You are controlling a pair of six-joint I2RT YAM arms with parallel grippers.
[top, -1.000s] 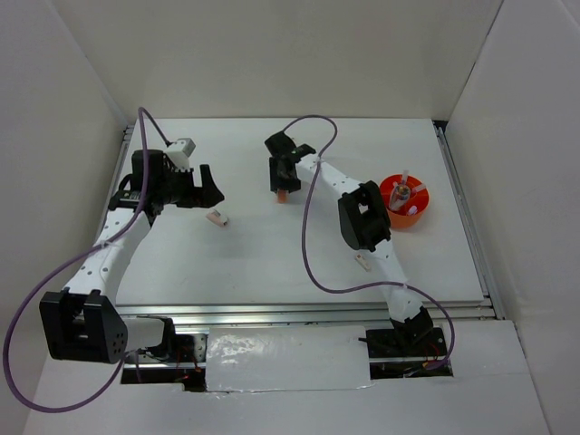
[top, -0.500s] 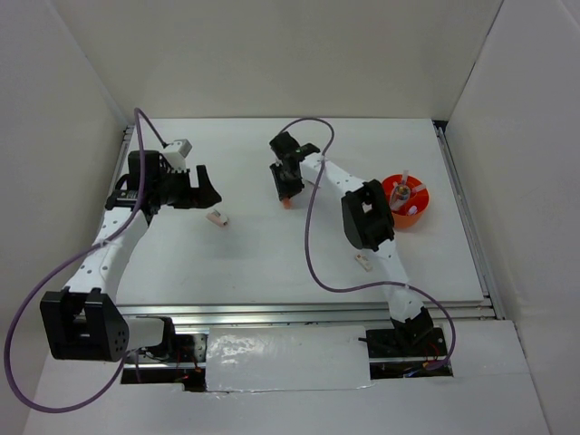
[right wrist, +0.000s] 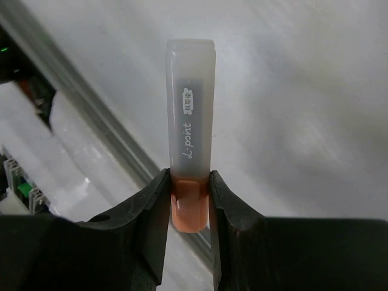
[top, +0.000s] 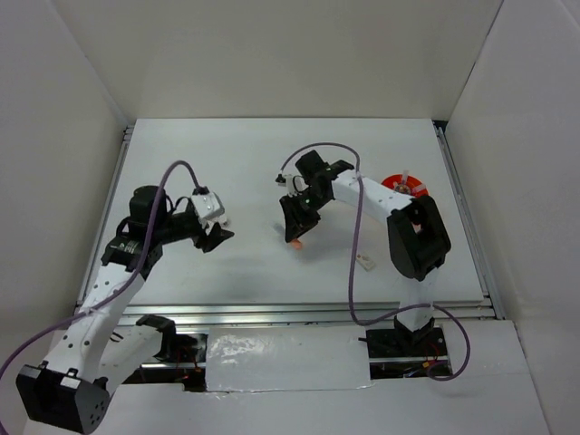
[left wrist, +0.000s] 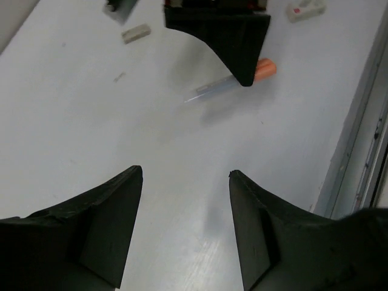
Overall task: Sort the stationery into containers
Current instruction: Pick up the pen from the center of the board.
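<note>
Right gripper (top: 297,230) jaws pinch stubby tube (right wrist: 191,121) by orange end, clear of surface mid-counter, likely bound for left gripper. Left gripper (left wrist: 185,177) jaws spread wide, empty.

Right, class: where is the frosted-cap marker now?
Right wrist view: the marker is pinched at its orange end in the right gripper. From above it is near the middle of the table, left of the orange tub.
</note>
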